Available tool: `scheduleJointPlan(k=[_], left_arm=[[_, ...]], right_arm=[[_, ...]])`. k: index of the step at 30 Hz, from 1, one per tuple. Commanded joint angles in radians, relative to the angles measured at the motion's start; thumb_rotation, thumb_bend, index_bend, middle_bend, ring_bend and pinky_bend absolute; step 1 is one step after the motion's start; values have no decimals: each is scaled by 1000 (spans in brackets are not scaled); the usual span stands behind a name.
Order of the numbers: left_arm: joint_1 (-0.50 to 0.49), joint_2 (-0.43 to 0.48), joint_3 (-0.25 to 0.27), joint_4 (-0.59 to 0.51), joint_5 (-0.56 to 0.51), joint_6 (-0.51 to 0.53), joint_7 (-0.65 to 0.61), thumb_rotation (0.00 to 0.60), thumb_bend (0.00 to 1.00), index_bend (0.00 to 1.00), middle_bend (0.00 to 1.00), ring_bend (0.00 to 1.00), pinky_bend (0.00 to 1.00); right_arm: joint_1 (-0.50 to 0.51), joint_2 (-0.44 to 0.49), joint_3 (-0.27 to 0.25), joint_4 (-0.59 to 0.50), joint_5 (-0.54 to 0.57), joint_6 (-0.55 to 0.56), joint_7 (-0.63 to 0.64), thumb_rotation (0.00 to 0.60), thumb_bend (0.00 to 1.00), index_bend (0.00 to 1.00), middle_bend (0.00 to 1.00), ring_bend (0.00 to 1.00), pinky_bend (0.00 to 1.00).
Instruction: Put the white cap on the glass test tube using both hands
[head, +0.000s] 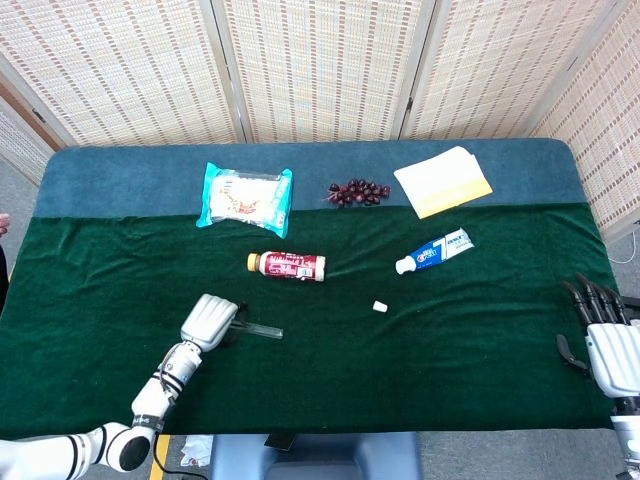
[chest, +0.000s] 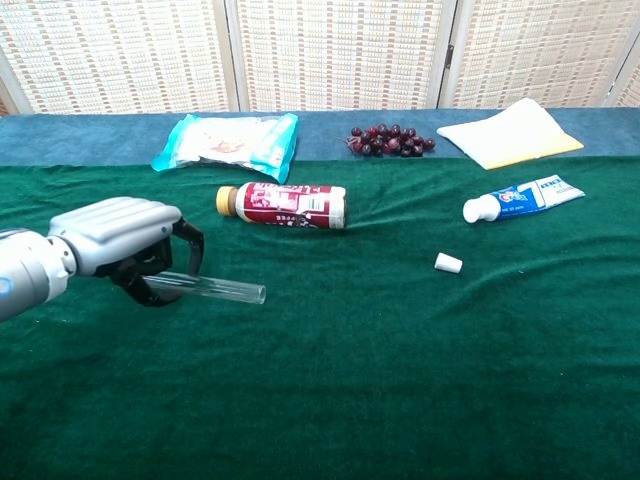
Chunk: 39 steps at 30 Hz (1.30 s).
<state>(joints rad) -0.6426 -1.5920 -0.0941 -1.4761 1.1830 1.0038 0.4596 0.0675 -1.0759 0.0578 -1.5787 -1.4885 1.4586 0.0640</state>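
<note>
The left hand (chest: 118, 238) grips the glass test tube (chest: 213, 290) (lying sideways); the right hand (head: 603, 338) rests open, well apart from the white cap (chest: 448, 263).

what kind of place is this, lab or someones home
Probably a staged robot test area: a cloth-draped table ringed by woven folding screens, with unrelated props such as a toothpaste tube and grapes.

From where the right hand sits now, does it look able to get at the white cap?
Probably yes. The right hand hangs open at the table's right edge, and only bare green cloth lies between it and the white cap; the toothpaste tube lies farther back, off that line.
</note>
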Motion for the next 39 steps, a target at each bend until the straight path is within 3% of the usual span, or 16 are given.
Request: scheduleJointPlan(k=[1, 7, 12, 18, 20, 26, 28, 33, 39], left_arm=[[17, 28, 0, -19, 26, 22, -53, 600, 495, 626, 1000, 1000, 891], [33, 61, 1, -44, 57, 46, -110, 600, 496, 633, 1000, 1000, 892], [67, 131, 12, -115, 115, 98, -177, 600, 496, 636, 1000, 1000, 892], [91, 170, 28, -155, 165, 134, -211, 600, 496, 643, 1000, 1000, 892], [96, 179, 32, -164, 176, 142, -218, 600, 496, 645, 1000, 1000, 892], [111, 200, 39, -179, 196, 157, -232, 600, 496, 647, 1000, 1000, 892], [115, 203, 38, -179, 199, 160, -236, 600, 496, 648, 1000, 1000, 892], [122, 211, 37, -180, 203, 166, -242, 600, 497, 649, 1000, 1000, 892], [129, 212, 38, -173, 205, 165, -252, 600, 496, 648, 1000, 1000, 892]], right_arm=[[3, 1, 0, -5, -5, -2, -3, 600, 511, 0, 25, 57, 0], [15, 5, 1, -17, -16, -12, -15, 600, 510, 0, 75, 105, 0], [104, 17, 20, -80, -71, -90, -116, 600, 496, 0, 206, 244, 58], [220, -1, 50, -144, -70, -229, -243, 600, 495, 7, 407, 488, 310], [258, -14, 58, -157, -60, -280, -277, 600, 496, 36, 504, 603, 460], [378, -60, 72, -188, 18, -466, -392, 600, 496, 89, 759, 914, 790], [415, -73, 73, -195, 62, -530, -432, 600, 496, 95, 823, 979, 854], [487, -113, 78, -197, 205, -628, -545, 600, 548, 117, 928, 1000, 964], [547, -159, 75, -186, 337, -661, -624, 600, 642, 117, 947, 1000, 988]])
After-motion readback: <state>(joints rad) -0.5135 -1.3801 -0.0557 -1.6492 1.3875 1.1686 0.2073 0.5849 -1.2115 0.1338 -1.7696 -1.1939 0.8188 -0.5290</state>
